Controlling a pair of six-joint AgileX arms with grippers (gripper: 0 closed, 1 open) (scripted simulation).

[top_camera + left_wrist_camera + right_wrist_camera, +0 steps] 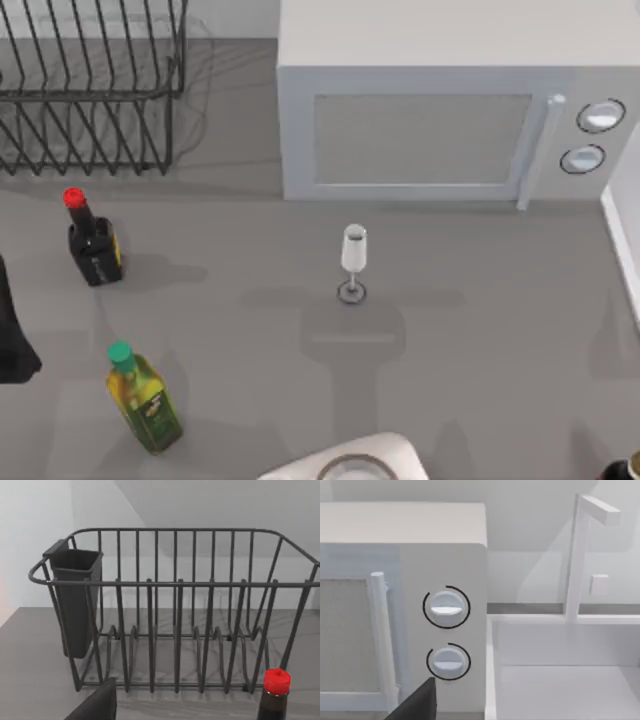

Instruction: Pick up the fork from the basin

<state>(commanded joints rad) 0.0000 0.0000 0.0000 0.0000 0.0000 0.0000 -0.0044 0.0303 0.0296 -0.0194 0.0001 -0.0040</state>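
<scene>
Nearest the right wrist camera, a dark part of the right gripper point(415, 702) sits low in front of the microwave point(445, 545) and its two knobs point(446, 607). You cannot tell whether this tool is wide or narrow, and it holds nothing that can be seen. The basin point(545, 619) lies just beside the microwave, at the table's right edge, with the faucet point(575, 555) rising from its far rim. Where the fork rests cannot be told; going by the task, it lies somewhere in the basin, below the part of the floor in sight.

Procedure, as judged for this step:
1. Use the right arm, since the basin is on its side.
2. Carry the wrist camera over the basin rim until the fork is found.
3. Set the jaws across the thin handle, not along it. A slim metal handle lying flat is likely to slip or roll.
4. Descend straight, close, then lift straight.

Clearances:
- Keep the gripper off the microwave's side wall, which touches or nearly touches the basin rim.
- Stay clear of the faucet spout overhanging the basin.
- Leave the wine glass point(353, 260) alone; it stands upright in open table, well apart from the basin.

The left gripper point(95, 702) is parked at the table's left edge, facing the dish rack point(175, 615) and the red-capped bottle point(275, 695); its opening cannot be told either.
</scene>
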